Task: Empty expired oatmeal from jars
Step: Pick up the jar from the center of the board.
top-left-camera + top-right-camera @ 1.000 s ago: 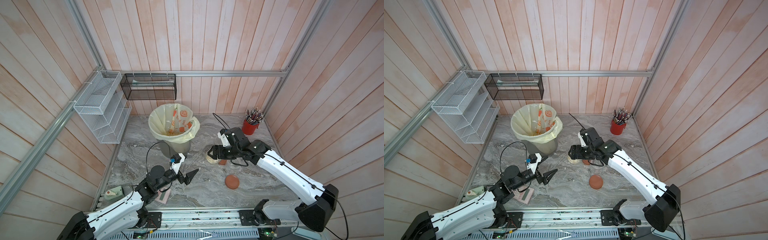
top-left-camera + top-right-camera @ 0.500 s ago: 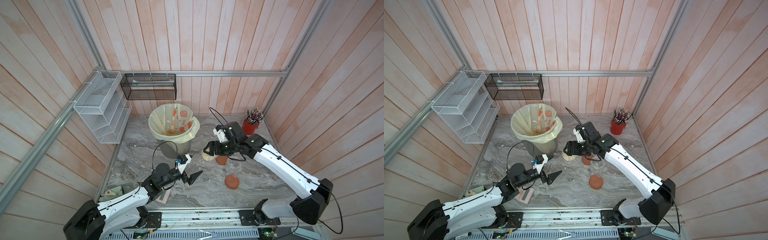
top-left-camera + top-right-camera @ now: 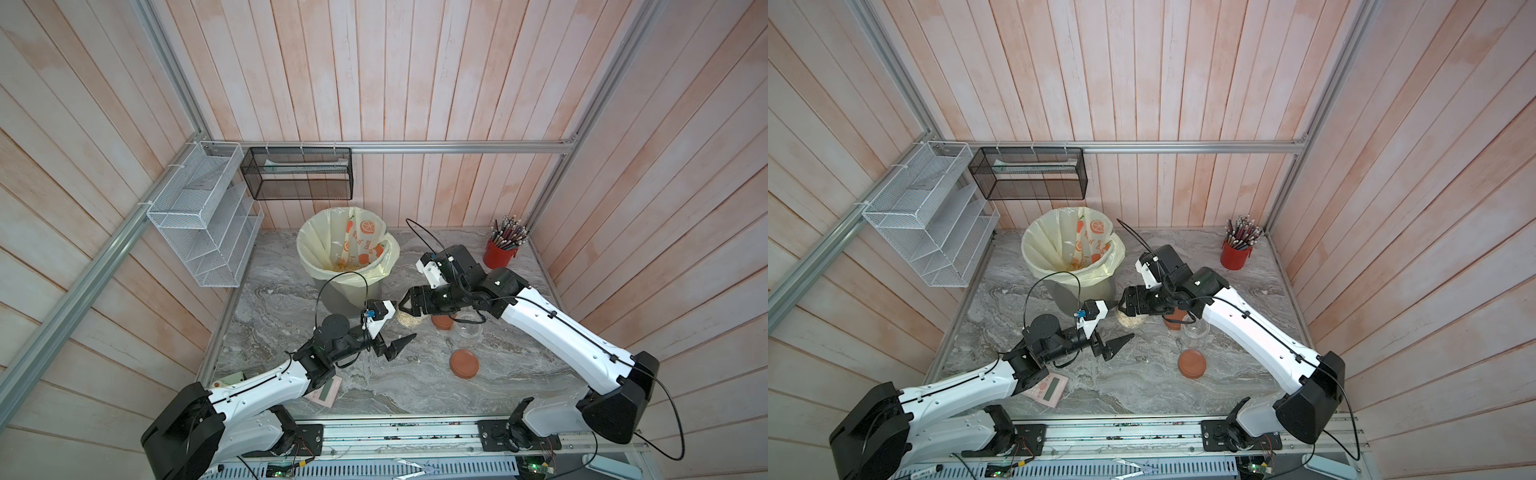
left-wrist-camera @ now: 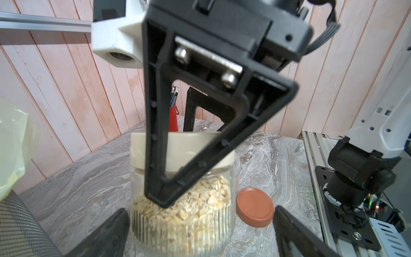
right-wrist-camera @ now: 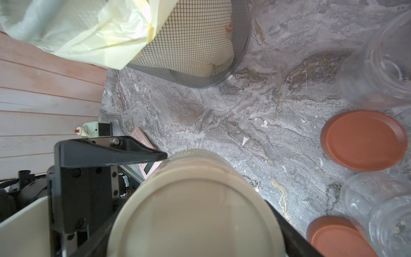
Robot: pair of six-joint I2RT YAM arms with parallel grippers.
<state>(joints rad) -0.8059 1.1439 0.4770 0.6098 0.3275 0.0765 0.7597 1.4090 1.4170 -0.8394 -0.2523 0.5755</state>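
Right fingers point(image 4: 153, 111) clamp jar point(image 4: 200, 227) (left fingers point(image 4: 106, 235) splayed).

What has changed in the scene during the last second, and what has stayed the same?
The right end effector, still shut on the cream-lidded jar, moved it leftward, nearer the bin. The left end effector, still open, advanced toward that jar. The loose orange lid, the empty jar, the bin and the pencil cup stayed put.
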